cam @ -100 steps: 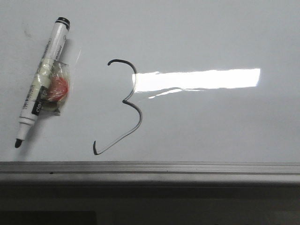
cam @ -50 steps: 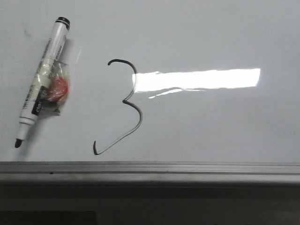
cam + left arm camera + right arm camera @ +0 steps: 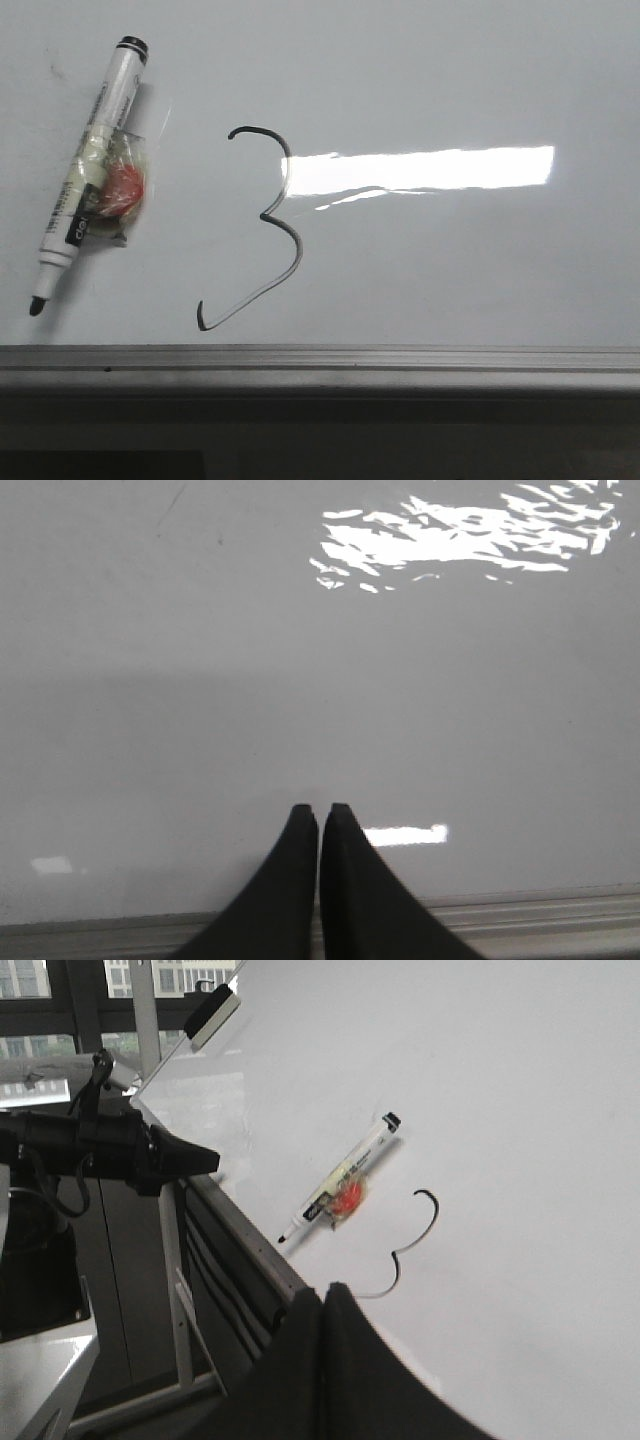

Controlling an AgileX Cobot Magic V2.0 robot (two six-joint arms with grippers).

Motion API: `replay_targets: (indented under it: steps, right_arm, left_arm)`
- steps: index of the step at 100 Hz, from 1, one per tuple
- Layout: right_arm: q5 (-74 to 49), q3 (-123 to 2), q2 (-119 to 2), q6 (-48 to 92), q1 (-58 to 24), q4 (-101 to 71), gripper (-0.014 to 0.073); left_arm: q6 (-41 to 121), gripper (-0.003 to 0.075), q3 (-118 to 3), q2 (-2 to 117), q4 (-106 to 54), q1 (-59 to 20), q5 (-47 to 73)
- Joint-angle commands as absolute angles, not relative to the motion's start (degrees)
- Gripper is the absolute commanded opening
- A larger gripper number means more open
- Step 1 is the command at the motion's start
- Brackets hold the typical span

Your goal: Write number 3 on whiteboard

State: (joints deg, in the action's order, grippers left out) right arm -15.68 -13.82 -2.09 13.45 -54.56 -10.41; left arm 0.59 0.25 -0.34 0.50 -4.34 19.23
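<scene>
Whiteboard [image 3: 450, 80], both grippers closed, empty

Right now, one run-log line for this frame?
stage: writing done | number 3 drawn on whiteboard | marker lying uncapped beside it, unheld | left hand shut, empty | right hand shut, empty

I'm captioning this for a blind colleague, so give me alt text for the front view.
A thin black number 3 with a long lower tail is drawn on a glossy whiteboard. An uncapped marker lies to its left, tip toward the board's grey rim, with a red-and-clear wad taped to it. No gripper shows.
</scene>
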Motion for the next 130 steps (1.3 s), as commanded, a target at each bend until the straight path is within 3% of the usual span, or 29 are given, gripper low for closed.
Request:
replay_targets:
  steps: [1, 19, 50, 64, 94, 115, 130]
  right_arm:
    - [-7.2, -15.3, -2.7, 13.7, -54.2, -9.6, -0.0051]
    - [-2.9, -14.8, -2.7, 13.7, -48.6, -6.0, -0.0051]
    - [4.3, -9.5, -2.7, 12.6, -16.6, -8.8, -0.0051]
    - [4.3, -6.5, -2.4, 9.5, -7.6, -8.9, -0.0051]
    - [-3.9, 1.9, 1.5, -2.0, 2.3, 0.0, -0.0051]
    - [-18.1, 2.0, 1.5, -2.0, 2.8, 2.0, -0.0051]
    - [-18.1, 2.0, 1.5, -1.8, 2.8, 2.2, -0.0051]
  left_arm:
    - [0.0, -0.0020, 2.2, -1.7, 0.0, -4.2, 16.3]
    - [0.0, -0.0020, 2.2, -1.7, 0.0, -4.2, 16.3]
    - [0.0, -0.0020, 2.2, -1.7, 0.0, -4.2, 16.3]
    - [0.0, -0.0020, 2.2, -1.7, 0.0, -4.2, 16.3]
    - [0.0, -0.0020, 2.2, -1.7, 0.0, -4.2, 16.2]
    - [0.0, -0.0020, 2.2, -1.7, 0.0, -4.2, 16.2]
    - [0.0, -0.0020, 2.2, -1.7, 0.0, -4.2, 16.2]
